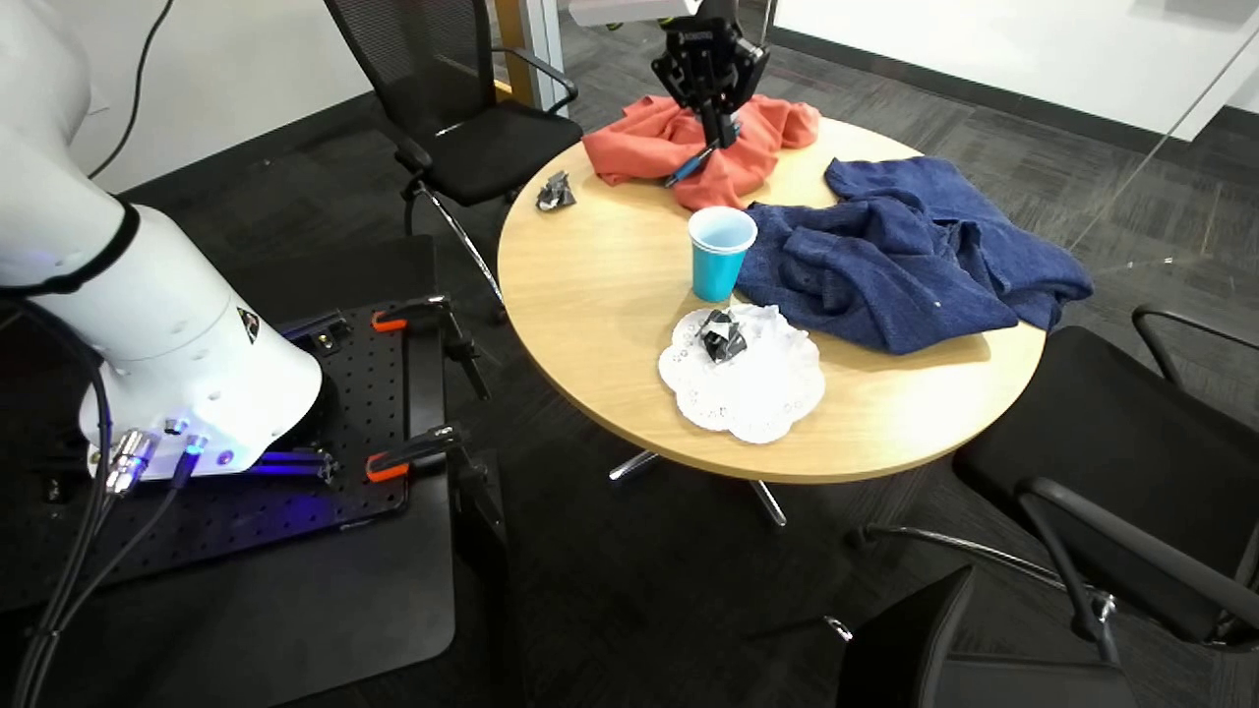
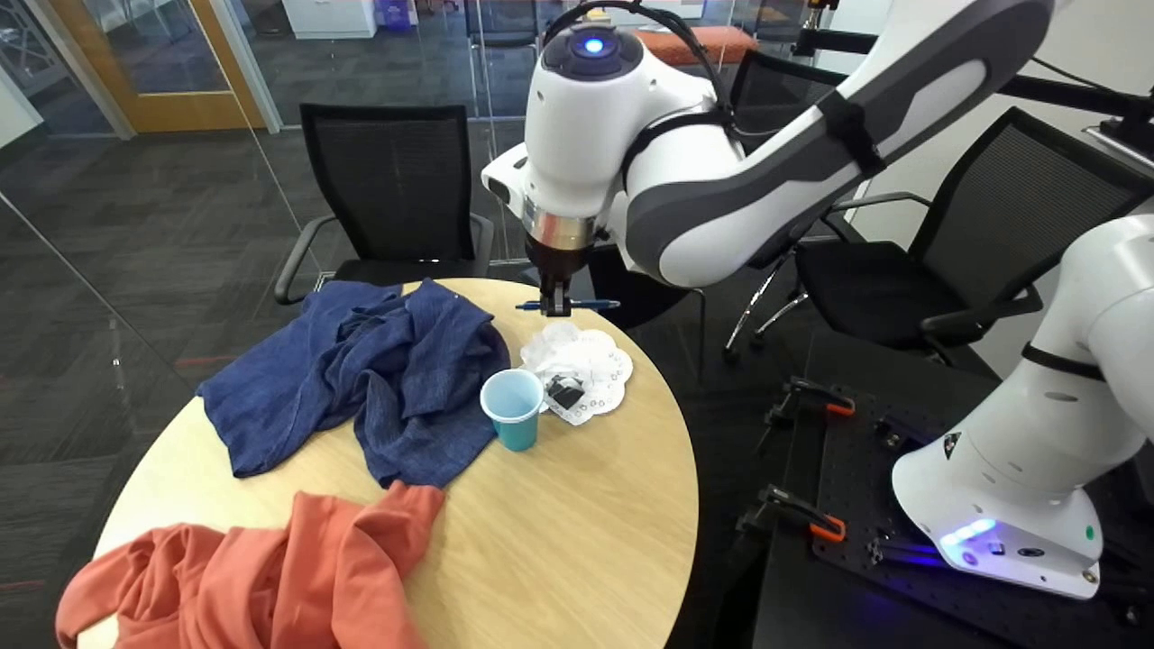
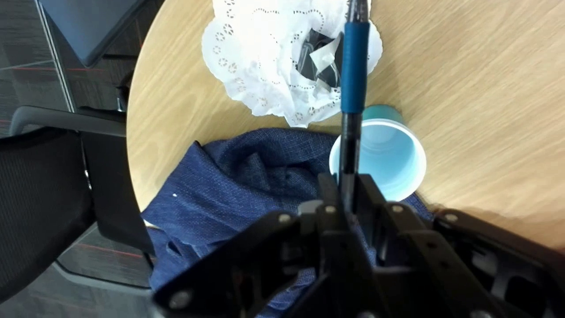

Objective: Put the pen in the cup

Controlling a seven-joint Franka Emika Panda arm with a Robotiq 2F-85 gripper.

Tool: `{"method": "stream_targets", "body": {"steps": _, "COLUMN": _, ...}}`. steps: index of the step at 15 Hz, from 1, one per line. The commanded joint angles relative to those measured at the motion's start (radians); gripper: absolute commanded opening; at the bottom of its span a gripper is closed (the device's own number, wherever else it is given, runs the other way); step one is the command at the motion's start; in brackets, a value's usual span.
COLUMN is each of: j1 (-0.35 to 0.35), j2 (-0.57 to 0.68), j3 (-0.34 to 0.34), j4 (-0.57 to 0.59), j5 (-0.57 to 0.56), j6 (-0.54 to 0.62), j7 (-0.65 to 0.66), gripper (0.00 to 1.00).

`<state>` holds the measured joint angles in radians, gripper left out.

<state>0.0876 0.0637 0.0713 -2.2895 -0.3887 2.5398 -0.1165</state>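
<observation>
The pen (image 3: 354,66) is black with a blue grip section. It also shows in both exterior views (image 1: 686,169) (image 2: 595,305). My gripper (image 3: 351,185) is shut on the pen and holds it up in the air, lying roughly level across the fingers. The gripper also shows in both exterior views (image 1: 720,128) (image 2: 555,302). The teal cup (image 1: 718,261) with a white rim stands upright on the table and looks empty inside. It shows in the other pictures too (image 2: 516,433) (image 3: 393,154). In the wrist view the pen and fingertips overlap the cup's rim, well above it.
Dark blue cloth (image 1: 885,256) lies against or close beside the cup. A white doily (image 1: 757,393) with a dark crumpled wrapper (image 1: 722,336) lies close to the cup. Coral cloth (image 2: 297,577) and another wrapper (image 1: 556,192) lie on the round table (image 1: 590,295).
</observation>
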Motion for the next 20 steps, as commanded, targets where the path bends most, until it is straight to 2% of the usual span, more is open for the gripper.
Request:
{"method": "stream_targets", "body": {"steps": 1, "j1": -0.024, "j2": 0.002, "j3": 0.001, "j4": 0.004, "j5": 0.149, "j6": 0.063, "j7": -0.156, "gripper": 0.04}}
{"method": "stream_targets", "body": {"steps": 6, "j1": -0.045, "j2": -0.01, "j3": -0.007, "j4": -0.008, "j5": 0.267, "j6": 0.079, "j7": -0.23, "gripper": 0.04}}
{"method": "stream_targets", "body": {"steps": 8, "j1": -0.036, "j2": 0.0, "j3": -0.007, "j4": 0.002, "j5": 0.229, "j6": 0.054, "j7": -0.185, "gripper": 0.04}}
{"method": "stream_targets", "body": {"steps": 9, "j1": -0.039, "j2": 0.001, "j3": -0.009, "j4": 0.002, "j5": 0.229, "j6": 0.054, "j7": -0.185, "gripper": 0.15}}
{"method": "stream_targets", "body": {"steps": 14, "j1": -0.037, "j2": 0.004, "j3": -0.006, "j4": 0.001, "j5": 0.229, "j6": 0.054, "j7": -0.185, "gripper": 0.15}}
{"method": "stream_targets", "body": {"steps": 15, "j1": -0.037, "j2": 0.004, "j3": -0.006, "j4": 0.001, "j5": 0.229, "j6": 0.054, "j7": -0.185, "gripper": 0.04}}
{"method": "stream_targets", "body": {"steps": 20, "j1": -0.064, "j2": 0.03, "j3": 0.007, "j4": 0.008, "j5": 0.413, "j6": 0.1, "j7": -0.435, "gripper": 0.04}}
